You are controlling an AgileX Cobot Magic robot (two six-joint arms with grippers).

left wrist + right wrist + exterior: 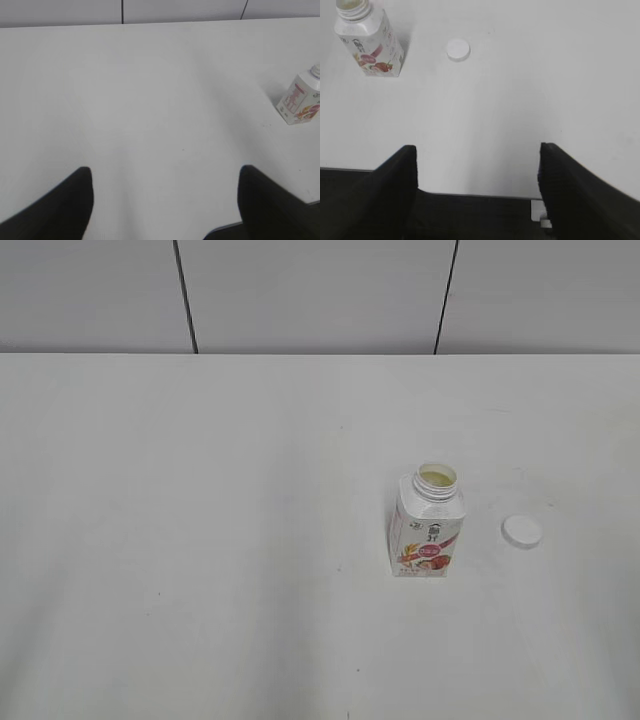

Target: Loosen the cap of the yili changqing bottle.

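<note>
Bottle upright: the yili changqing bottle stands on its base on the white table, right of centre in the exterior view, long axis vertical, neck pointing straight up. Neck is open; pale yellowish liquid shows inside the mouth. Printed front w/ red-pink band and fruit pics faces the ext. camera.

The cap is off, lying flat on the table to the bottle's right, near but not touching it, flat top up.

Ext. view shows no arms or grippers at all, only bottle, cap, table and a grey panelled wall behind.

Left wrist view: left gripper w/ two dark fingers spread wide at bottom edge, nothing between them, bare table under. Bottle sits far off at the right edge, partly cropped; it looks tilted there, camera angle only. Cap not in this view.

Right wrist view: right gripper also w/ jaws wide apart and empty, fingers dark at bottom corners. Bottle at top left, top of neck cut by frame edge, label side toward this cam too. Cap just right of it, apart. Both well away from the fingers. Only this view and ext. show bottle and cap together.
</note>
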